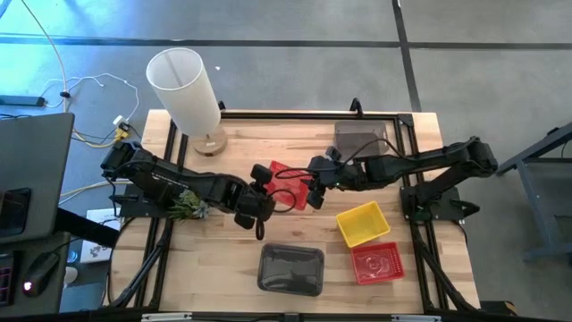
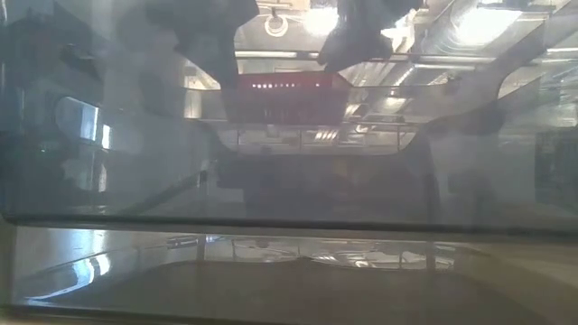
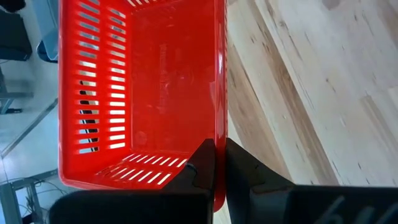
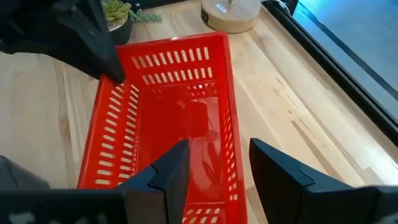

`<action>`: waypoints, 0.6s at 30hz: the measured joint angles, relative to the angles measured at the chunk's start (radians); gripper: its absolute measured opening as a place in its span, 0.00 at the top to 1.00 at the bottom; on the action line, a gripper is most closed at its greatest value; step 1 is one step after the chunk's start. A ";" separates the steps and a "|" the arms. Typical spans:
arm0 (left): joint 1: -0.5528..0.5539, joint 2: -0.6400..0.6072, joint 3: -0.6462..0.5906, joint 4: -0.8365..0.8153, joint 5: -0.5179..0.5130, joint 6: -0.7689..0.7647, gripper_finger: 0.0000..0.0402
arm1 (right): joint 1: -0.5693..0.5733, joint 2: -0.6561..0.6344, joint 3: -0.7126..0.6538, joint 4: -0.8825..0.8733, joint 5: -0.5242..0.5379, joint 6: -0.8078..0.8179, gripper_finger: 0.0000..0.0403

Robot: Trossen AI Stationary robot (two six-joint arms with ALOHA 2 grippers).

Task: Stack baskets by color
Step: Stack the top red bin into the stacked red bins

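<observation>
A red basket [image 1: 288, 183] hangs above the middle of the desk [image 1: 232, 259]. The left gripper [image 1: 261, 186] has its jaws clamped on one rim, and the right gripper [image 1: 315, 185] has its jaws apart over the opposite rim. Near the front edge sit a grey basket [image 1: 290, 268], a yellow basket [image 1: 363, 223] and another red basket [image 1: 376, 262], the last two close together. Sorting looks far from finished.

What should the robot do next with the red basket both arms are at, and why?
Probably the right gripper should close. Its fingers stand open astride one wall of the red basket, while the left gripper is shut on another wall, holding it above the table. Closing would let the right arm take the basket.
</observation>
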 joint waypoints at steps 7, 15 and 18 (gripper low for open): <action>-0.016 0.000 0.000 0.034 -0.012 0.000 1.00 | 0.000 0.000 0.000 -0.006 0.013 0.003 0.62; -0.045 0.000 0.000 0.074 -0.044 0.026 1.00 | 0.000 0.000 0.000 -0.018 0.000 0.013 0.62; -0.062 0.000 0.000 0.078 -0.098 0.037 1.00 | -0.006 0.000 0.000 -0.043 -0.005 0.047 0.62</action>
